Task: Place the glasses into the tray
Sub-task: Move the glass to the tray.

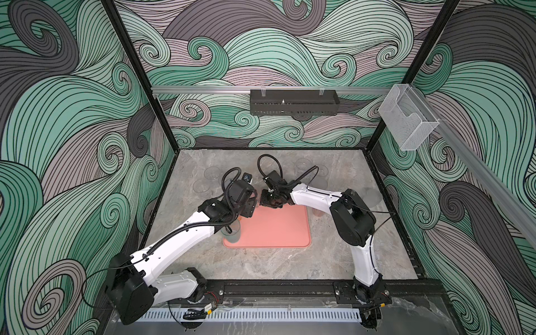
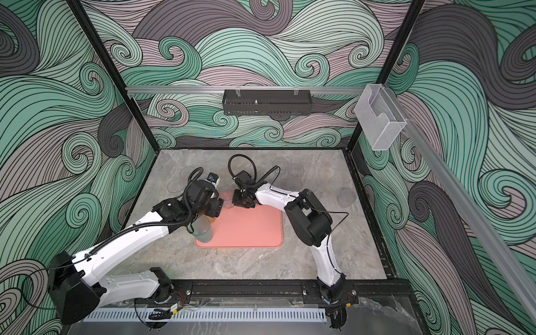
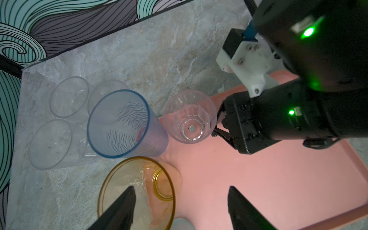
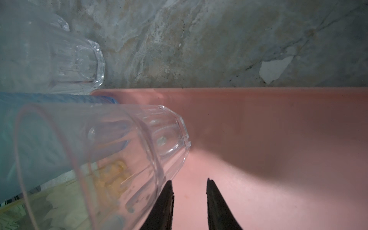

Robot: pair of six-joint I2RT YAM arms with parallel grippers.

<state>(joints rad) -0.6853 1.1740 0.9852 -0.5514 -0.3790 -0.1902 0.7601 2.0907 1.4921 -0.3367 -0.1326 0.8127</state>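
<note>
Left gripper (image 3: 181,188): jaws spread wide, nothing gripped, finger bases cut off by the frame. One finger overlaps the mouth of the orange tumbler (image 3: 137,191); inside it or above it, cannot tell, nor whether the tumbler's base sits on the tray rim. Under the other finger lies bare tray (image 3: 258,179) floor with open room. Right gripper (image 4: 188,181): jaws narrowly parted, only tray floor between them. The clear faceted glass (image 4: 119,149) stands upright on the tray just outside one finger; contact unclear. Just past that glass the blue tumbler (image 3: 119,123) stands at the tray's corner. Beyond it, three clear tumblers (image 3: 68,96) stand on the table (image 3: 159,49) close to its walled edge. In both top views the fingertips are hidden under the wrists. The grey-blue tumbler (image 1: 235,236) is partly behind the left arm (image 1: 179,240). The faint clear glasses (image 1: 320,171) beyond the right gripper are barely legible.
</note>
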